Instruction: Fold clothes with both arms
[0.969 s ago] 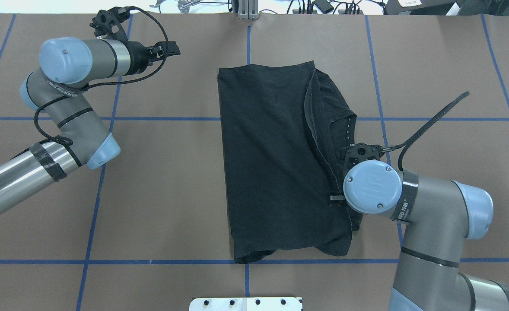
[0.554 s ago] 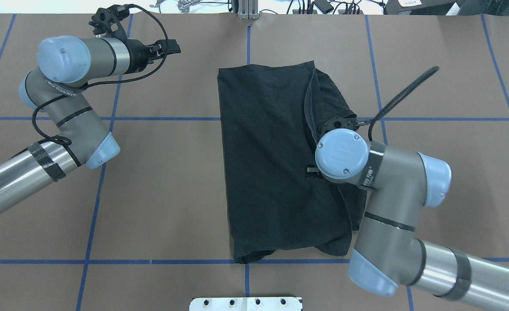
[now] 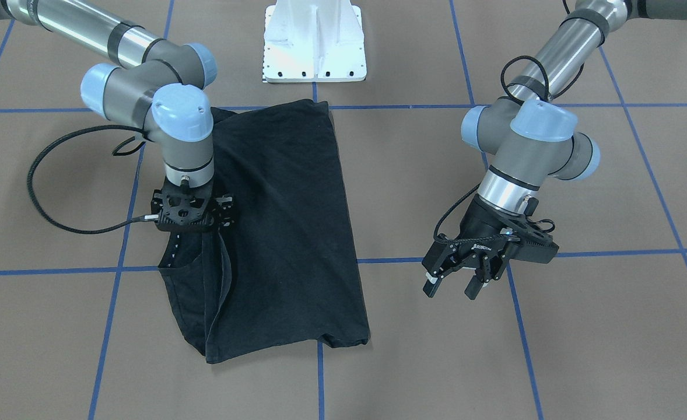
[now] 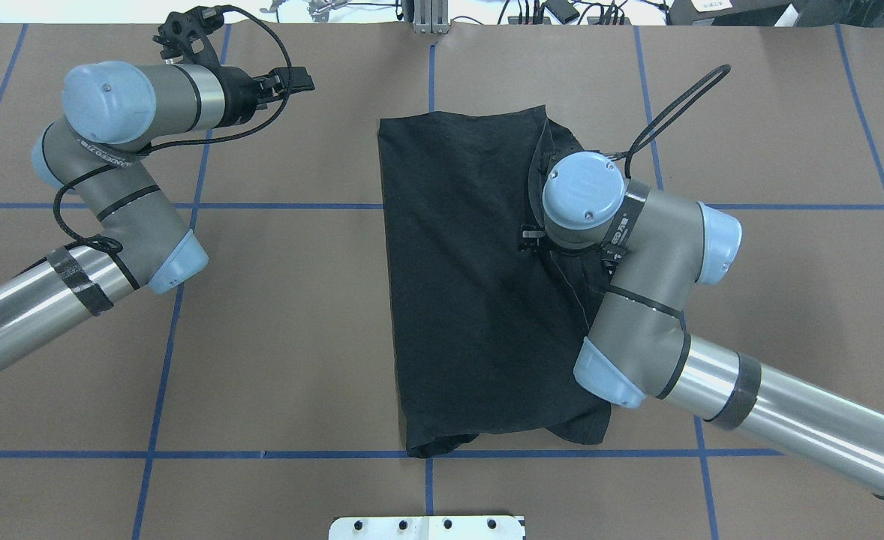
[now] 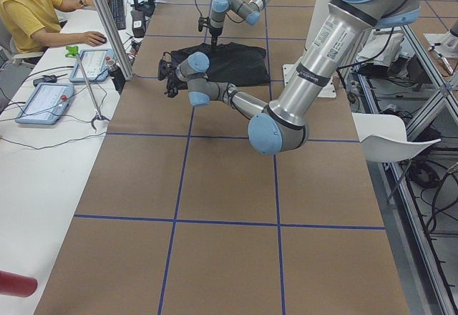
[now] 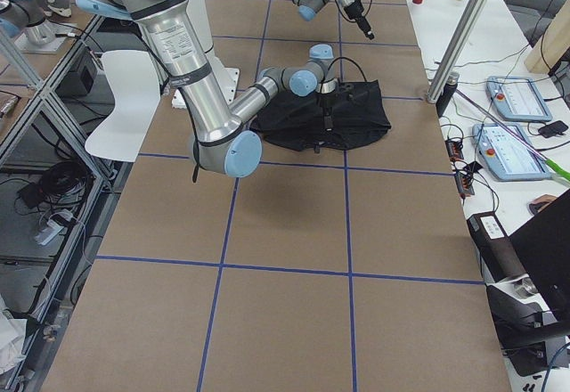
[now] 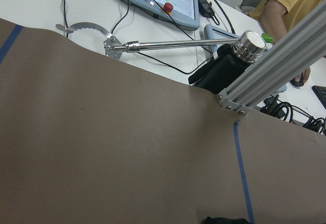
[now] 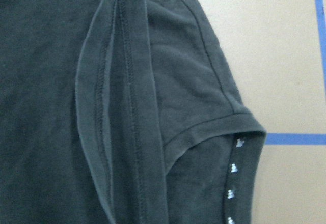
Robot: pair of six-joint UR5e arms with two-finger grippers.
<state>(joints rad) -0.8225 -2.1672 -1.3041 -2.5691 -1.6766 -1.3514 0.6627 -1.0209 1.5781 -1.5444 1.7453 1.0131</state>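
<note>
The black T-shirt lies folded into a long rectangle in the middle of the table, also in the front view. One short sleeve sticks out at its far right side, with small white dots along an edge. My right gripper points straight down over that sleeve edge. It is open. My left gripper is open and empty, held above the bare table well left of the shirt, also in the overhead view.
The white bolted base plate stands at the near table edge. Blue tape lines cross the brown table. Beyond the far edge are an aluminium post, tablets and a seated operator.
My right arm has swung toward the far side and a little left, so its wrist is now over the sleeve rather than the shirt's right edge. The left arm has barely moved.
</note>
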